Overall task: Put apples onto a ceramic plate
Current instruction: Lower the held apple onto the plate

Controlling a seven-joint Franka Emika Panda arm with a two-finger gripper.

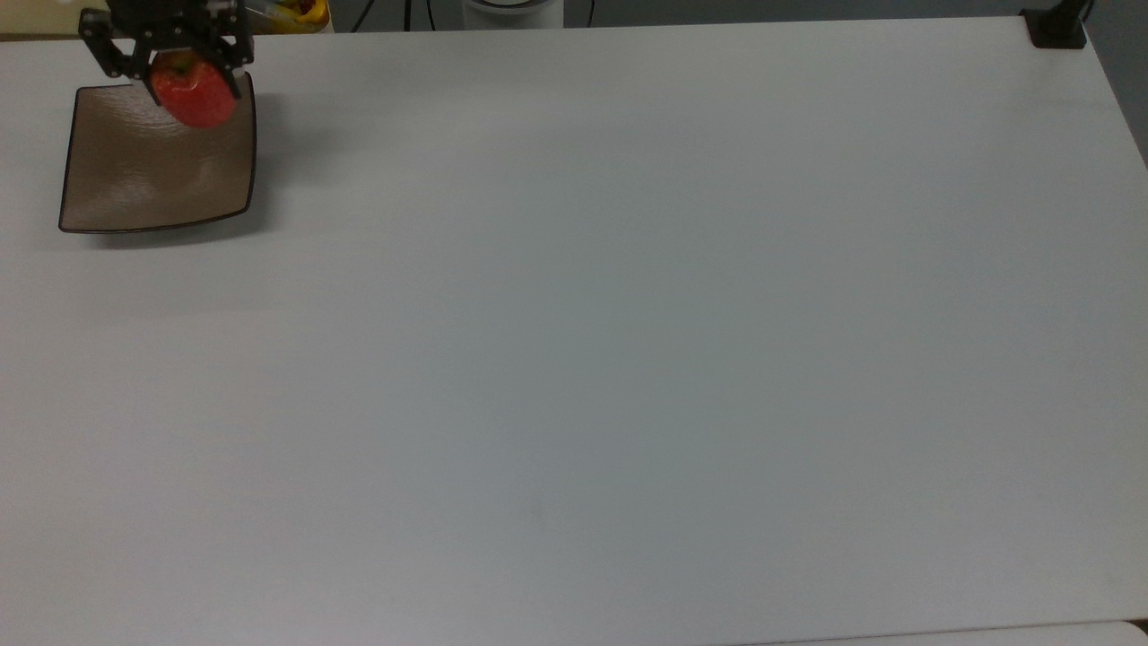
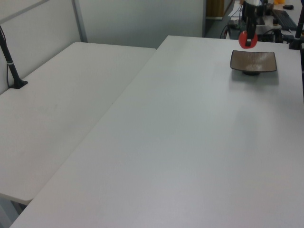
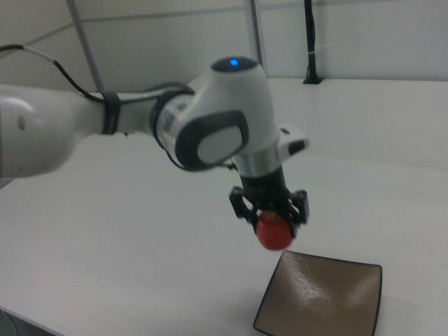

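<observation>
1. The apple (image 1: 194,95) is off the table, pinched between the two black fingers of the gripper (image 1: 191,79); its lower half bulges below the fingertips, so it is gripped around the upper part with the yellow-green stem hollow turned up toward the palm

2. In the top view the apple overlaps the upper right part of the ceramic plate (image 1: 134,170); in the right view it hangs beside the plate's far left corner, clearly above the plate (image 3: 329,301) and not touching it. How far over the rim it really is I cannot tell, since the views disagree

3. The fingers close on the apple from two opposite sides, a sensible hold for a round, glossy thing that could roll if set down carelessly

4. The plate sits flat near a far corner of the white table (image 1: 628,359), its dished centre bare; that hollow is probably the aim, since it would stop the apple rolling

5. My judgement: carrying is nearly over, and a small shift toward the centre and a descent are needed before release, or the apple may land on the upturned rim
</observation>
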